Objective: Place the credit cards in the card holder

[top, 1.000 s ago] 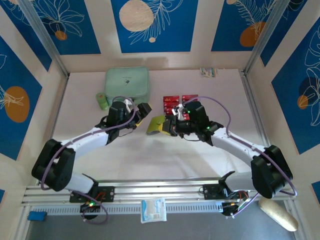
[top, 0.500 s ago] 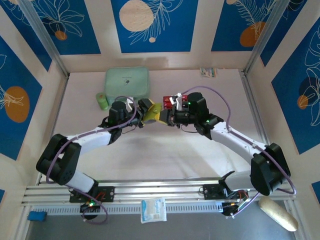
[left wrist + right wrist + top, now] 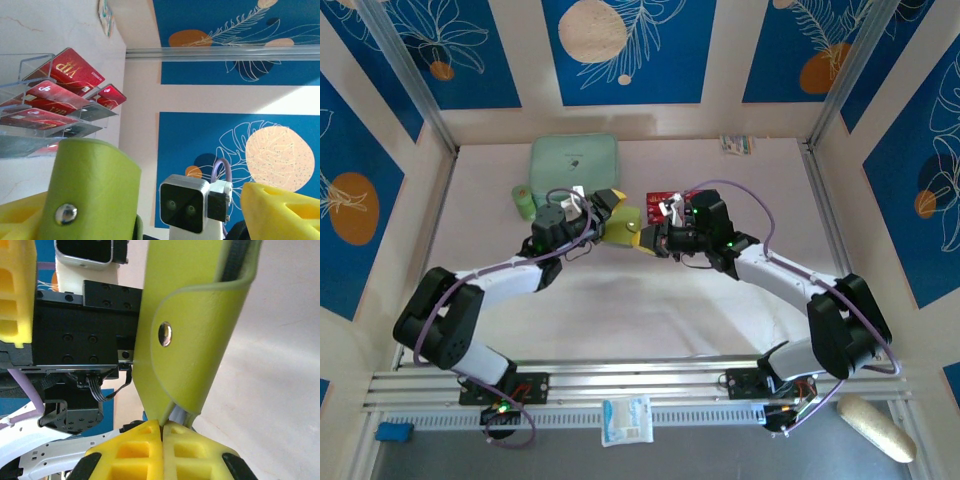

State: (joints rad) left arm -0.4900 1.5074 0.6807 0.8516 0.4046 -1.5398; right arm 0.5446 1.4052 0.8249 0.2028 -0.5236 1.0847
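The olive-green card holder (image 3: pixel 623 224) hangs in the air at mid-table, folded, its snap tab (image 3: pixel 164 333) showing. My right gripper (image 3: pixel 647 240) is shut on its lower edge (image 3: pixel 172 412). My left gripper (image 3: pixel 612 212) is open, with the card holder (image 3: pixel 90 190) standing between its yellow fingers (image 3: pixel 280 210): it is close to one and far from the other. Red credit cards (image 3: pixel 55 92) lie in the tiers of a clear plastic tray (image 3: pixel 30 62) just behind the grippers, and are also seen from above as red cards (image 3: pixel 665 199).
A large mint-green zip case (image 3: pixel 574 160) lies at the back left with a small green item (image 3: pixel 524 203) beside it. A small packet (image 3: pixel 737 144) sits by the back wall. The right wrist camera (image 3: pixel 184 202) faces the left gripper at close range.
My right gripper carried the card holder slightly back, toward the tray. The left gripper swung in around it and its jaws have narrowed a little.
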